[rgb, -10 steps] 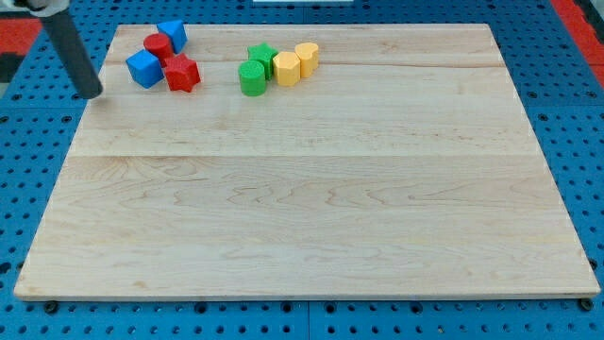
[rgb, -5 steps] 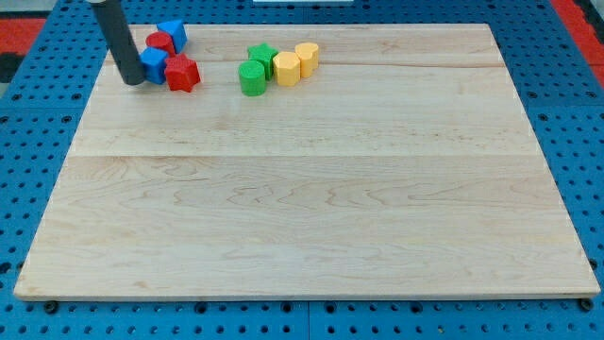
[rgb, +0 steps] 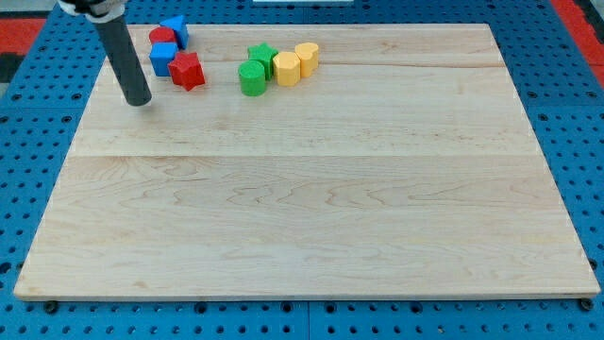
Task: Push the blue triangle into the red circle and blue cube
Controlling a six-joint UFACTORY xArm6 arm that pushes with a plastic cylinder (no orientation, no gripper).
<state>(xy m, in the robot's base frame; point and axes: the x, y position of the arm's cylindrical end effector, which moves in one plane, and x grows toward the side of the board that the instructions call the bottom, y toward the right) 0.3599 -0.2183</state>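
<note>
A cluster of blocks sits at the board's top left. A red circle (rgb: 161, 38) touches a blue block (rgb: 174, 29) on its upper right and a second blue block (rgb: 163, 59) just below it. The upper blue block is the triangle and the lower the cube. A red star (rgb: 188, 70) touches the lower blue block's right side. My tip (rgb: 140, 101) rests on the board below and left of the lower blue block, apart from it. The rod leans up to the view's top left.
A second cluster lies to the right along the top: a green cylinder (rgb: 251, 78), a green star (rgb: 261, 58), and two yellow blocks (rgb: 287, 68) (rgb: 307, 55). The wooden board (rgb: 311, 208) lies on a blue pegboard surface.
My tip came in from the left and pushed the lower blue block right and up against the red circle. The red star shifted slightly right. The tip has since drawn back down.
</note>
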